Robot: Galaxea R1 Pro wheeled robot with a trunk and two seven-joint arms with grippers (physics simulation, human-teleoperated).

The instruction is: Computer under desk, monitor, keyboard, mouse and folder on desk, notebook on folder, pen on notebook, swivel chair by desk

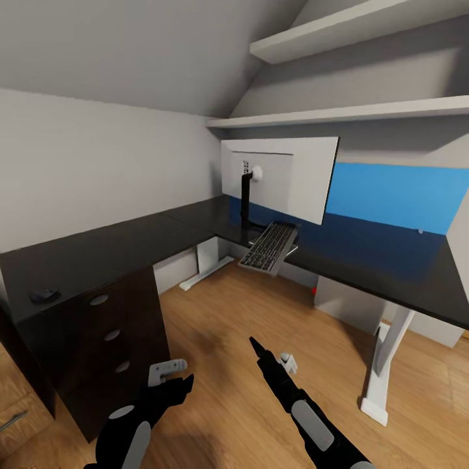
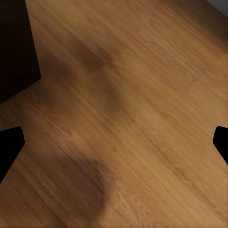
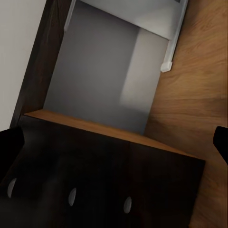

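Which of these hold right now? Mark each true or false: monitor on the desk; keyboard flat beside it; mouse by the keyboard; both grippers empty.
1. The monitor stands on the desk. True.
2. The keyboard lies flat on the desk. False: it tilts, overhanging the front edge.
3. The mouse sits beside the keyboard. False: it lies far off, above the drawers.
4. The left gripper and right gripper hold nothing. True.

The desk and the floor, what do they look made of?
The desk top looks like glossy black laminate or lacquer: it mirrors the blue wall panel behind it. The floor looks like warm-toned wood planks or wood-look laminate, with visible grain and board seams; which, I can't say.
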